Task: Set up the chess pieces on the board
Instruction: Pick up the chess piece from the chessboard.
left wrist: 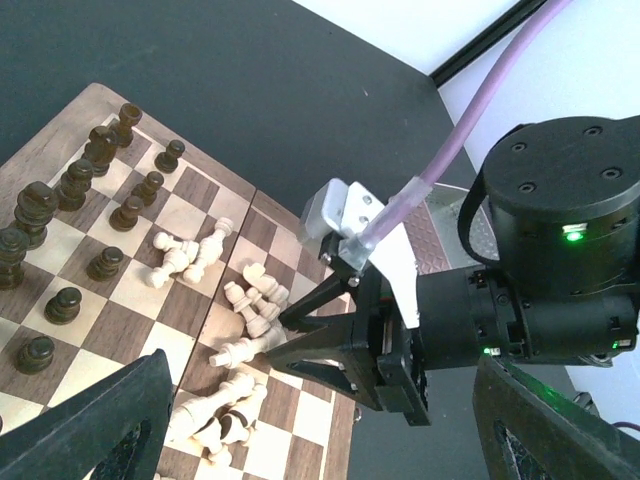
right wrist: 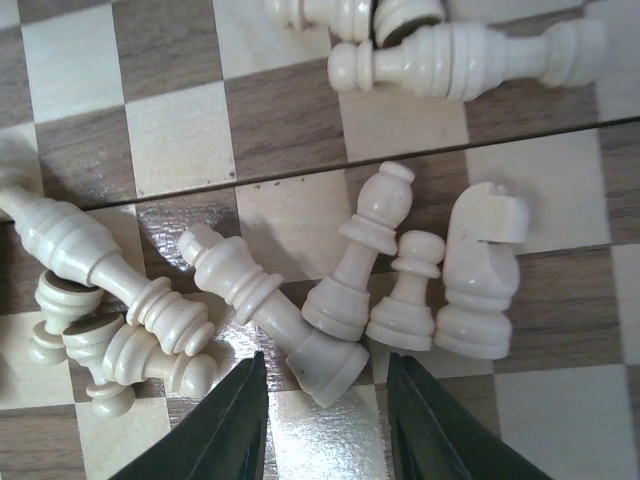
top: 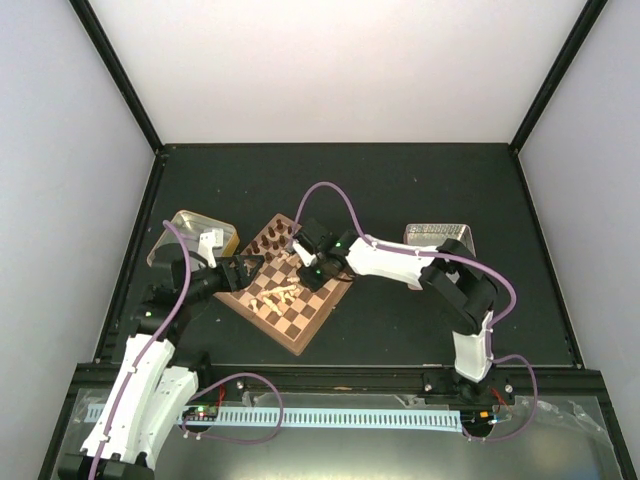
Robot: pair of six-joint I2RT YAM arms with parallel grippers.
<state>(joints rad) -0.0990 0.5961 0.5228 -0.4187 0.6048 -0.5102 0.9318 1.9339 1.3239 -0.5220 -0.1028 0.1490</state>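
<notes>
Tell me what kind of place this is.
Probably a robotics lab test cell: a black table boxed in by white panels, a left arm and right arm bolted at its near edge, and a chessboard with scattered pieces as the exercise.

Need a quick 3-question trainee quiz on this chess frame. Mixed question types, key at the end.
1. True or false: the dark pieces stand upright in rows on the board.
2. The cream pieces are mostly: A) upright in rows, B) lying tumbled in a heap mid-board, C) off the board.
3. Which arm's gripper hangs right over the cream heap, and does it hold anything?

Key: 1 true. 2 B. 3 the right gripper; its fingers are apart and hold nothing.
</notes>
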